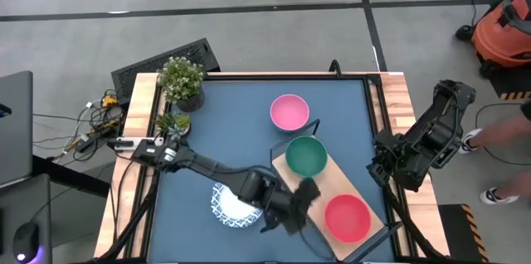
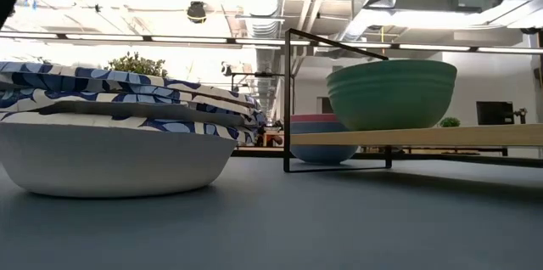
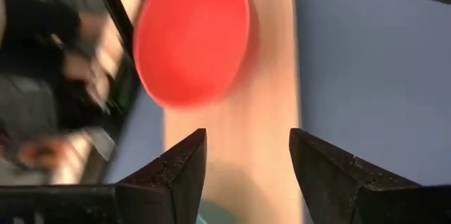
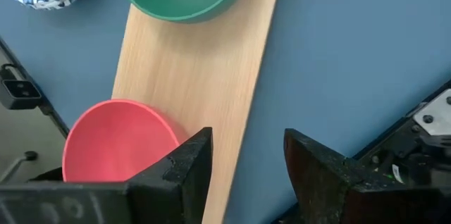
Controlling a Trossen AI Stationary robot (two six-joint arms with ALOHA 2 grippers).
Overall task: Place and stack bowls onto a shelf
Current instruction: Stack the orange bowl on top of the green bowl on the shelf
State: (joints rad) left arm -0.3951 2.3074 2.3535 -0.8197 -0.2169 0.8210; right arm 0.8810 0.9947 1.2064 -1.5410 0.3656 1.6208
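Observation:
The light-wood shelf lies slantwise on the blue table, with the green bowl on its far end and the red bowl on its near end. The pink bowl stands on the table beyond the shelf. In the low view a pink rim over a pale blue body shows behind the shelf's wire frame. The blue-and-white patterned bowls sit stacked on the table left of the shelf. My left gripper hovers open and empty over the board between the green and red bowls. My right gripper waits open at the table's right edge.
Two potted plants stand at the table's far left corner. The shelf's black wire frame rises at the board's far end. Bare blue tabletop lies to the right of the shelf. A person's feet show beyond the right arm.

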